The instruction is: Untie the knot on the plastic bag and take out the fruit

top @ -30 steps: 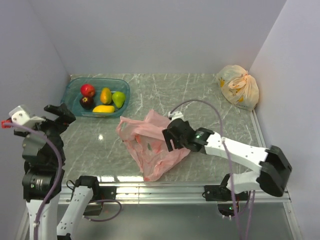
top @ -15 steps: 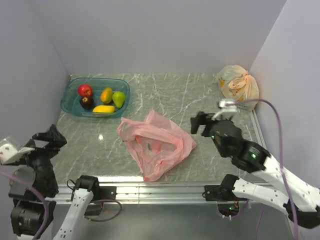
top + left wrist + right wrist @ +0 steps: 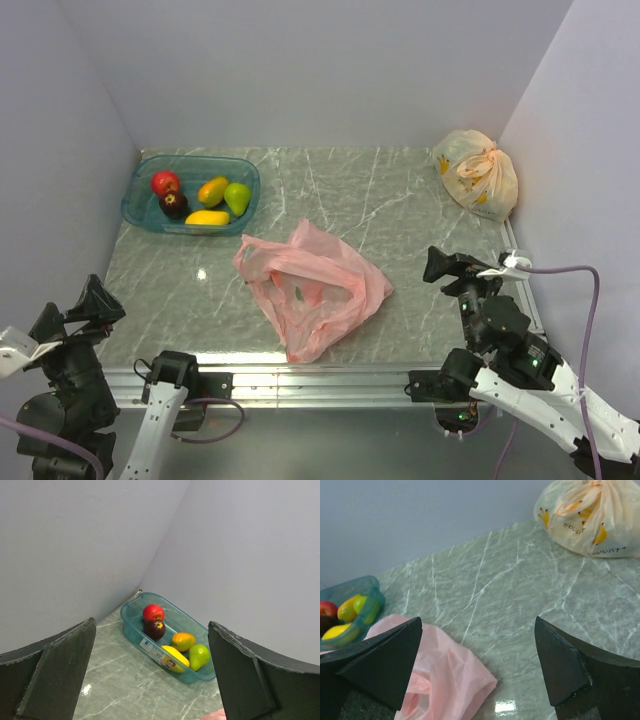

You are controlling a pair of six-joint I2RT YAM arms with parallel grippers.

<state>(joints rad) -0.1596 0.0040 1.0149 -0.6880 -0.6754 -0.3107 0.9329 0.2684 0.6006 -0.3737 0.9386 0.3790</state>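
Note:
The pink plastic bag (image 3: 310,285) lies crumpled and flat on the marble table, its mouth loose; it also shows in the right wrist view (image 3: 445,680). The fruit sits in a blue tub (image 3: 195,158) at the back left: red apple (image 3: 165,183), dark purple one (image 3: 174,202), orange-yellow one (image 3: 212,190), green one (image 3: 237,196), yellow one (image 3: 207,217). My left gripper (image 3: 75,312) hangs open at the near left corner, far from the bag. My right gripper (image 3: 455,268) stands open to the right of the bag, apart from it, holding nothing.
A knotted pale yellow bag with orange print (image 3: 477,172) rests at the back right corner by the wall. Walls close the table on the left, back and right. The metal rail (image 3: 320,380) with the arm bases runs along the near edge.
My right gripper rose from over the pink bag, opened fully and moved away to the right. The left arm sank back toward the near left corner. The bag stayed put.

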